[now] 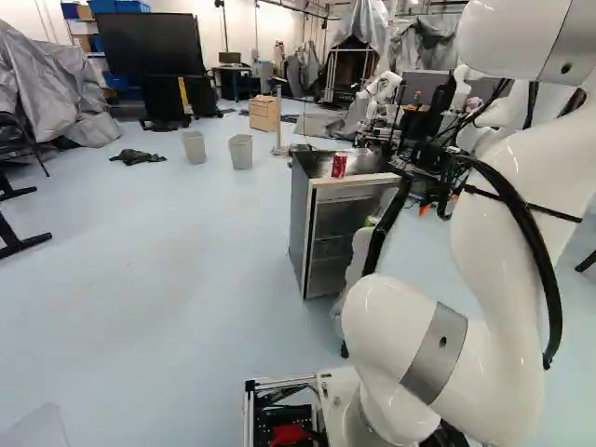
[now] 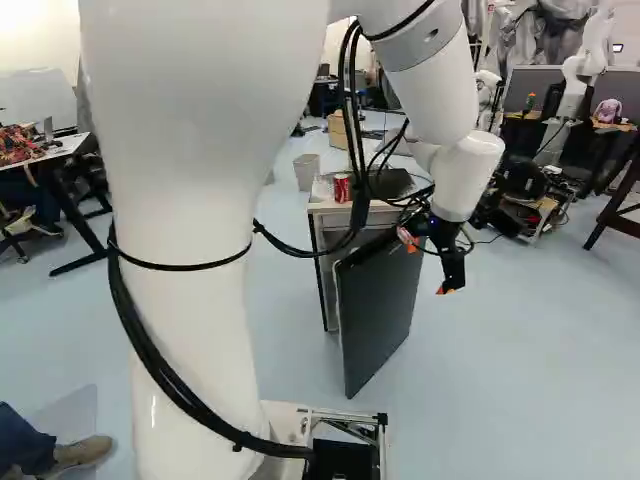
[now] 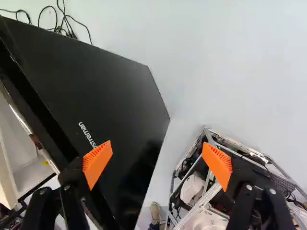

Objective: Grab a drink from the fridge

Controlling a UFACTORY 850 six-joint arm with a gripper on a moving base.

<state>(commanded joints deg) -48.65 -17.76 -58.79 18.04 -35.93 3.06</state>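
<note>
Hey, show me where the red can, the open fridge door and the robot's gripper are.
Red can [image 1: 339,166]: left base view, middle of its side.
Fridge door [image 2: 378,305]: right base view, middle of its dark outer face.
Gripper [image 3: 157,143]: wrist view, midway between its fingertips.

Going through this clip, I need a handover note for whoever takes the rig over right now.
Gripper: open, holding nothing, off the outer side of the door.
Things: the fridge stands ahead of the base. A red can is on its top; something green shows by the opening, too little of it visible to name.
Done: the door is open.
Left: probably bring the gripper round to the open side, find a drink inside, grip it and lift it out.
</note>
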